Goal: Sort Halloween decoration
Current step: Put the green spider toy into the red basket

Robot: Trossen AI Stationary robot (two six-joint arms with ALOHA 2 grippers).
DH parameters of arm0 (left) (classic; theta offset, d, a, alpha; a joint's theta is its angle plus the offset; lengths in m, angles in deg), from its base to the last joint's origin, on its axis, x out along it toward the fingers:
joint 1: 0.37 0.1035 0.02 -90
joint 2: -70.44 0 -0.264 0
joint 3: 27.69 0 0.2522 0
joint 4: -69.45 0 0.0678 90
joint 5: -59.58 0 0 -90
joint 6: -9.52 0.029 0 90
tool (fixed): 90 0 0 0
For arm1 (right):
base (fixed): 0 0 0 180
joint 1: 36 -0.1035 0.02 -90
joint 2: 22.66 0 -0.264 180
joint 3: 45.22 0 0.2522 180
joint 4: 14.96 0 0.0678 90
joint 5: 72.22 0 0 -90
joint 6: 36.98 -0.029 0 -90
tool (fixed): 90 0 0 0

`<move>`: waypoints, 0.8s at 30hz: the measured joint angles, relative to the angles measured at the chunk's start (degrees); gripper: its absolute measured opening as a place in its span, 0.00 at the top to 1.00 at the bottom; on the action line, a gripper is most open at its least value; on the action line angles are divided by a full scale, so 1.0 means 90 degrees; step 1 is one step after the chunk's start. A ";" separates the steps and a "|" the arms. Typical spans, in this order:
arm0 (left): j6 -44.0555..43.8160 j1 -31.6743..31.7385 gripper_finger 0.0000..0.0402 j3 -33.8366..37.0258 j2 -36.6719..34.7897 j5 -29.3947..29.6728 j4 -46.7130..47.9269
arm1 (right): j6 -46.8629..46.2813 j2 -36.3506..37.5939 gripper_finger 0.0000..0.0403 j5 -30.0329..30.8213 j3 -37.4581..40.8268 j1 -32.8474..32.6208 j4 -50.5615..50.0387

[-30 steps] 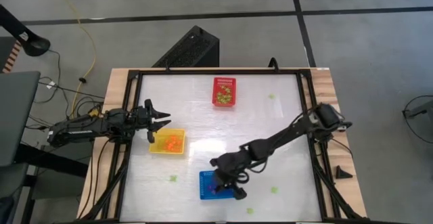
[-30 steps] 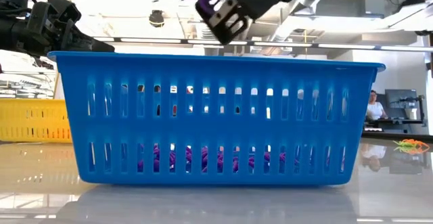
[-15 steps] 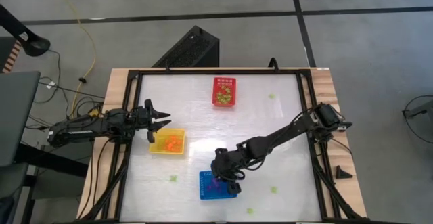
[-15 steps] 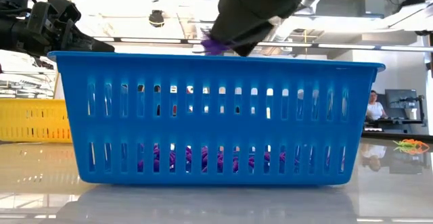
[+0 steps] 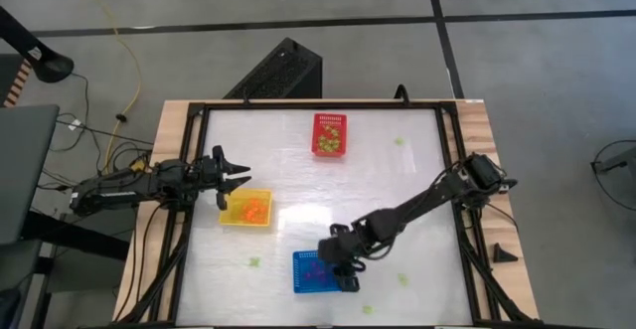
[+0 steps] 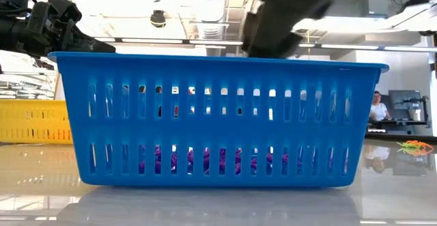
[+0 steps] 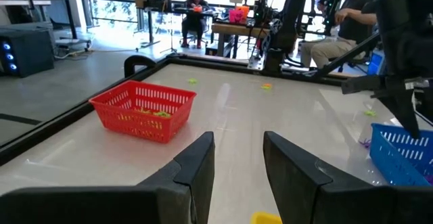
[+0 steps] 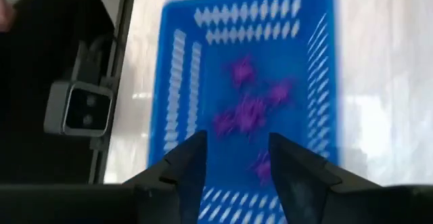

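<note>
Seen from above, the right gripper [image 5: 338,256] hovers over the blue basket [image 5: 320,273], lower centre, jaws apart and empty. The left gripper [image 5: 238,179], open and empty, waits above the yellow basket [image 5: 245,210]. Purple trinkets [image 8: 250,112] lie binned; green trinkets [image 5: 402,278] remain scattered on the table [image 5: 397,185].

White-topped table [image 5: 397,185] with a black frame and wooden side edges. Resting on it: a red basket [image 5: 329,135] at the far middle, a yellow basket [image 5: 246,210] toward the left, and a blue basket [image 5: 320,272] at the near middle. Loose light green trinkets [image 5: 254,262] lie scattered on the bare surface, near the blue basket and toward the far right corner.
</note>
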 joint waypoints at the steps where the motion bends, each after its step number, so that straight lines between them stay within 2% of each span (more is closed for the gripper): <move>1: 0.0000 -0.0002 0.71 -0.0002 0.0000 0.0000 0.0000 | -0.0086 0.0000 0.53 0.0016 0.0000 -0.0079 -0.0090; 7: 0.0000 -0.0002 0.71 -0.0002 0.0000 0.0000 0.0000 | -0.0186 0.0309 0.56 0.1286 0.0001 -0.0783 -0.0218; 10: 0.0001 -0.0001 0.71 -0.0002 0.0000 0.0002 -0.0001 | -0.0329 0.0621 0.58 0.2450 0.0016 -0.1278 -0.0305; 14: 0.0000 -0.0002 0.71 -0.0002 0.0000 0.0000 0.0000 | -0.0450 0.0696 0.59 0.4085 0.0206 -0.1828 0.0459; 16: 0.0000 -0.0002 0.71 0.0000 0.0000 0.0002 0.0000 | -0.0433 0.0480 0.60 0.4219 0.0209 -0.1845 0.1231; 20: 0.0000 -0.0001 0.71 0.0000 0.0000 0.0001 0.0000 | 0.0109 -0.0190 0.60 0.3668 0.0204 -0.1496 0.3066; 24: 0.0000 0.0000 0.71 -0.0002 0.0000 0.0002 -0.0002 | 0.0509 -0.0858 0.60 0.3274 -0.0014 -0.1050 0.3929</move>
